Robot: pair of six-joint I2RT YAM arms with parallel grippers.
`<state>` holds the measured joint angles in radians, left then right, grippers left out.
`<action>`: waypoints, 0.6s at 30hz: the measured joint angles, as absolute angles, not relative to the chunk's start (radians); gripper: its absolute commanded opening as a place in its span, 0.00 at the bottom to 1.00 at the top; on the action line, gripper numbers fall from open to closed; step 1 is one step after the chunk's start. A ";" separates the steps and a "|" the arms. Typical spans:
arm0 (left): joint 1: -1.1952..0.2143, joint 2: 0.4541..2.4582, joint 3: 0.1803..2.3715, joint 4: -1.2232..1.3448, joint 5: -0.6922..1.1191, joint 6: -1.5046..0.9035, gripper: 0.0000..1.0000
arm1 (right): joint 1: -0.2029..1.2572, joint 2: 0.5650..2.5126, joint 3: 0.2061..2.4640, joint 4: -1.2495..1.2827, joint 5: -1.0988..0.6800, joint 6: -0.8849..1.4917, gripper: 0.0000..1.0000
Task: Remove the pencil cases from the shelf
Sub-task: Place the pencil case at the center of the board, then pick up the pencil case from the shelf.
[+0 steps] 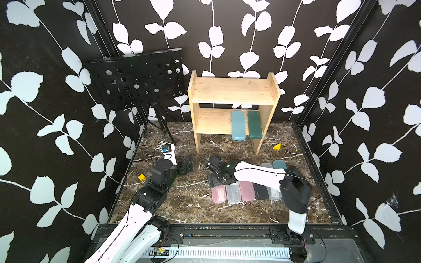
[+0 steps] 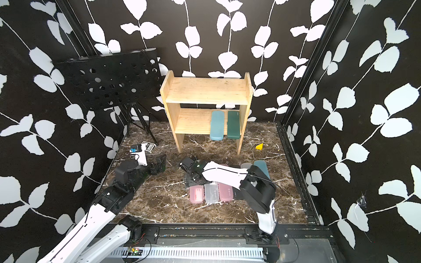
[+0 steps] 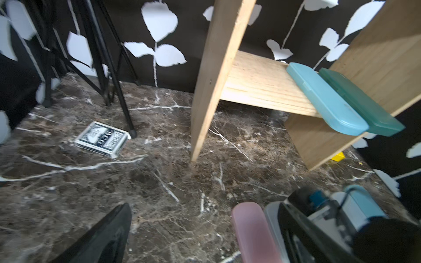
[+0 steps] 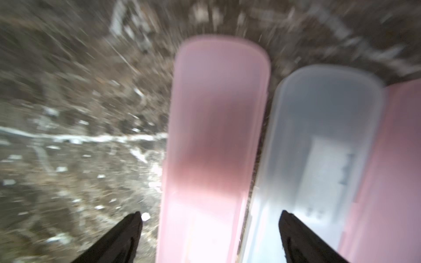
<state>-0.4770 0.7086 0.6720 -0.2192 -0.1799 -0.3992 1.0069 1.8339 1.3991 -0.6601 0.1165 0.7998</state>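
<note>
The light-wood shelf (image 1: pixel 233 100) (image 2: pixel 206 95) stands at the back. Its lower tier holds a light blue pencil case (image 1: pixel 238 125) (image 3: pixel 325 100) and a dark green one (image 1: pixel 254 124) (image 3: pixel 364 107), both overhanging the front edge. Several more cases lie in a row on the table, starting with a pink one (image 1: pixel 219 194), a clear one (image 1: pixel 234 193) and another pink one (image 1: pixel 247 190). My right gripper (image 1: pixel 216 181) (image 4: pixel 210 218) is open just above the far end of the leftmost pink case (image 4: pixel 216 118), gripping nothing. My left gripper (image 1: pixel 185 165) (image 3: pixel 205 232) hangs open and empty over bare table.
A black perforated music stand (image 1: pixel 136 79) on a tripod fills the back left. A patterned card box (image 1: pixel 165 146) (image 3: pixel 102 139) lies near its feet. A yellow wedge (image 1: pixel 277 146) sits right of the shelf, a yellow block (image 1: pixel 141 177) by the left arm.
</note>
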 measured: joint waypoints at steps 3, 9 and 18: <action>-0.453 0.779 0.707 -0.200 -0.073 -0.442 0.99 | 0.970 1.685 1.381 -0.640 0.132 0.792 0.99; -0.438 1.029 0.761 -0.004 0.220 -0.614 0.99 | 0.816 1.427 1.337 -0.638 0.186 0.767 0.99; -0.477 1.361 0.902 0.234 0.425 -0.817 0.99 | 0.633 1.193 1.244 -0.739 0.234 0.746 1.00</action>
